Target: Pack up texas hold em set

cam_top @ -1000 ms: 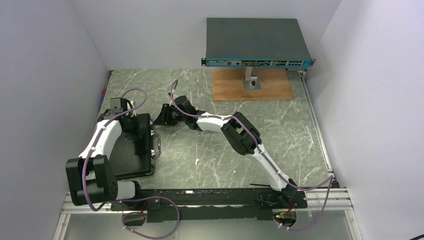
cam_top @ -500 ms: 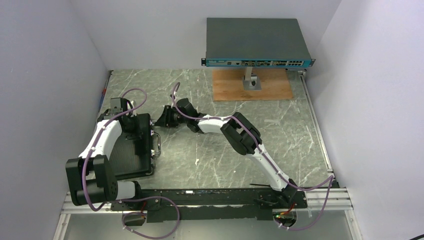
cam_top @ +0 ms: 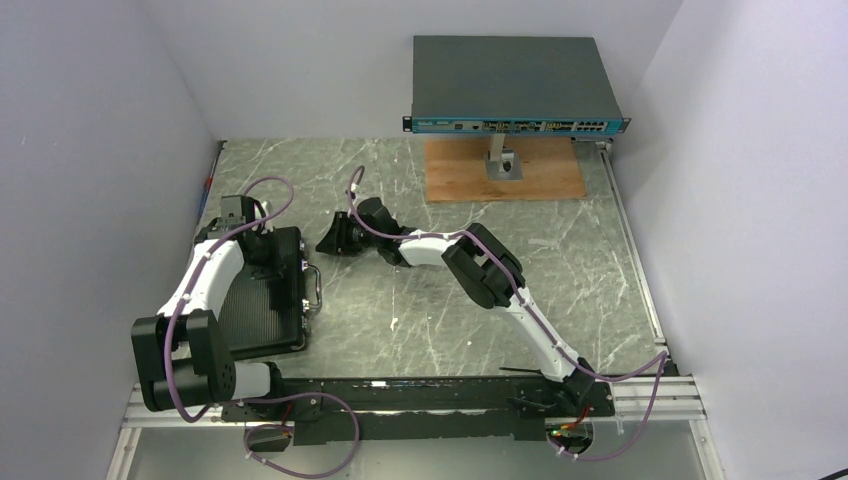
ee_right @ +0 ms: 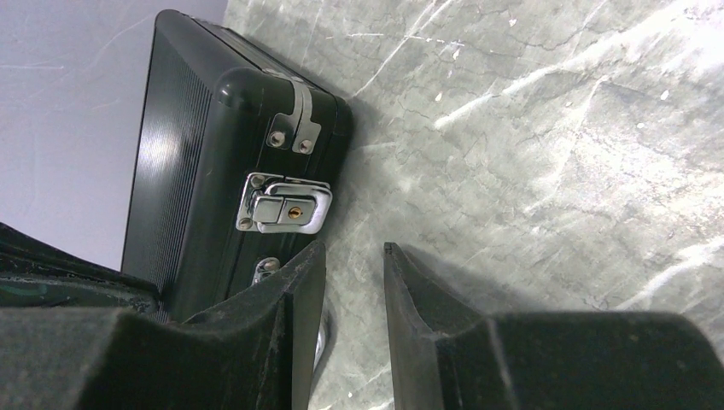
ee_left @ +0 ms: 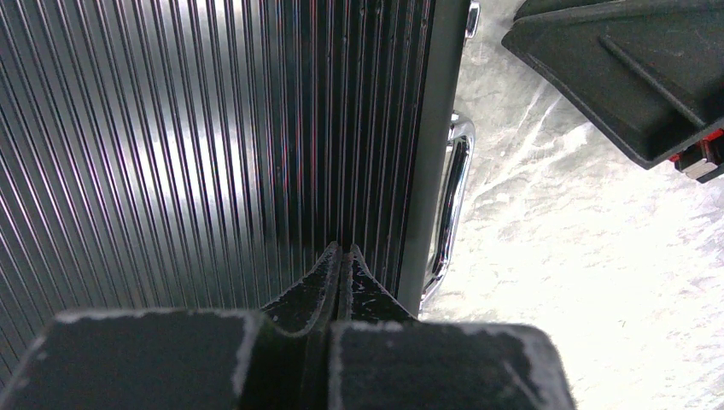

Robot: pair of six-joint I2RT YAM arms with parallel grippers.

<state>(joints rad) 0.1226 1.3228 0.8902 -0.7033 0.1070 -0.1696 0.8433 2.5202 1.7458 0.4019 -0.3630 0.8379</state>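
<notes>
On the left of the grey-green marbled table (cam_top: 430, 320), a small black ribbed briefcase (cam_top: 262, 322) lies flat and closed. The left gripper (ee_left: 341, 249) stands over its lid, jaws pressed together, holding nothing. The right gripper (ee_right: 354, 248) hovers beside the case's front, jaws slightly parted and empty, near the silver handle (cam_top: 314, 285) and chrome latch (ee_right: 286, 205).

3 white walls (cam_top: 300, 70) enclose a grey, seemingly marble table (cam_top: 420, 320).

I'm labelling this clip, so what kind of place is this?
Probably a robotics lab test cell: white panels enclose a marble-patterned table, a left arm and right arm are bolted at its edge, and a network switch sits behind.
</notes>
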